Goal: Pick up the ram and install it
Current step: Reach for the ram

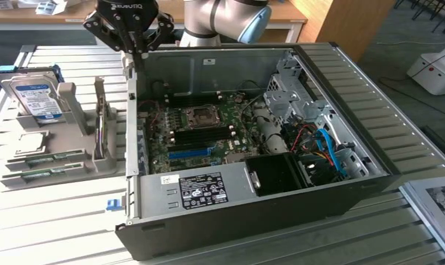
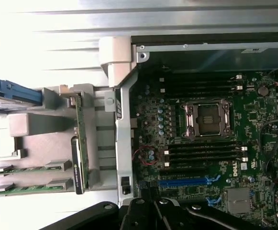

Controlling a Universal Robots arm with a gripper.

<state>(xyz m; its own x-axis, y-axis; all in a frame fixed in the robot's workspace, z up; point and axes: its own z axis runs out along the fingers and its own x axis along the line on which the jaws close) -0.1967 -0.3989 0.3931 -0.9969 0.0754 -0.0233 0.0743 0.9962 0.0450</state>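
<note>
The gripper (image 1: 138, 51) hangs over the rear corner of the open computer case (image 1: 340, 182), jaws pressed together and empty. The ram (image 1: 47, 160) rests below and well off to one side of the jaws, outside the case. It sits in the grey holder (image 1: 68, 183) on the tabletop (image 1: 46, 226), its long axis pointing away from the case wall.
</note>
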